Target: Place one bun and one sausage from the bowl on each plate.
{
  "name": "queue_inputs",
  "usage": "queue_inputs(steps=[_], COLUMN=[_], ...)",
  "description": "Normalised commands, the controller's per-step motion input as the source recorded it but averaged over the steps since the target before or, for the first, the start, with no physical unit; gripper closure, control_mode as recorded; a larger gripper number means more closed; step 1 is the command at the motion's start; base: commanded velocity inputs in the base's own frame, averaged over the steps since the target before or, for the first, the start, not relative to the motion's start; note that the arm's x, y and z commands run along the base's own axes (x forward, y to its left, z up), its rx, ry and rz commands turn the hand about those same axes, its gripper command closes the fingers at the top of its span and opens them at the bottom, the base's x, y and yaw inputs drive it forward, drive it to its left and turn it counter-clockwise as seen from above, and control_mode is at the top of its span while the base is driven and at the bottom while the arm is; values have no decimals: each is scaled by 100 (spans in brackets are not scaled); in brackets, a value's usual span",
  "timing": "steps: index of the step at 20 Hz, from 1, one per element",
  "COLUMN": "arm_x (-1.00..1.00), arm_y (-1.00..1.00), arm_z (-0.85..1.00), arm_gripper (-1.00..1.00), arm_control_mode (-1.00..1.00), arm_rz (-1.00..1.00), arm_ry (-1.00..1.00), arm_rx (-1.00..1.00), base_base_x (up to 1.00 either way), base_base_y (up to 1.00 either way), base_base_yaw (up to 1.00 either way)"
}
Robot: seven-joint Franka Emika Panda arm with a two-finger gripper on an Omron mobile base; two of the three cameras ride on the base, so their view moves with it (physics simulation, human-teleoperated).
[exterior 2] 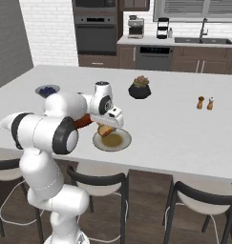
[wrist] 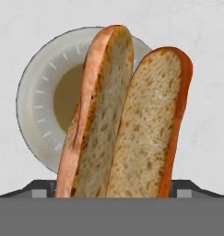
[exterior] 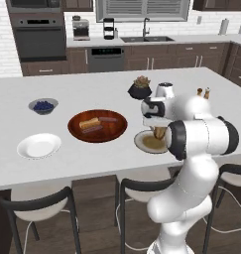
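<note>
Claw (exterior: 159,132) holds a split bun (wrist: 127,115) between wide-open jaws, just above the cream plate (exterior: 146,143) at the near edge of the counter (exterior: 92,82). Its finger tips are hidden behind the bread. Left of it, the bowl (exterior: 97,125) keeps another bun (exterior: 90,122) and blurry sausages (exterior: 108,119). The white plate (exterior: 38,146) sits farther left.

Even, bright, diffuse light covers the white table (exterior: 92,82), with only faint soft shadows beneath the bowl (exterior: 75,130). Base views look slightly soft and coarse. No glare or edge distortion shows.
</note>
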Motion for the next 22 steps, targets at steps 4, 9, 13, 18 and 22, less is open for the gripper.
queue_inputs(steps=[4, 9, 13, 18, 22], arm_x=[18, 55, 45, 22, -6], arm_y=[-63, -11, 0, -5, -1], arm_z=[-12, -34, -52, -32, -23], arm_gripper=[100, 100, 100, 100, 100], arm_control_mode=[-100, -100, -100, -100, -100], arm_rz=[37, 25, 16, 6, 0], arm_ry=[18, 16, 5, 0, 0], arm_rx=[0, 0, 0, 0, 0], base_base_x=[0, 0, 0, 0, 0], base_base_y=[0, 0, 0, 0, 0], base_base_yaw=[0, 0, 0, 0, 0])
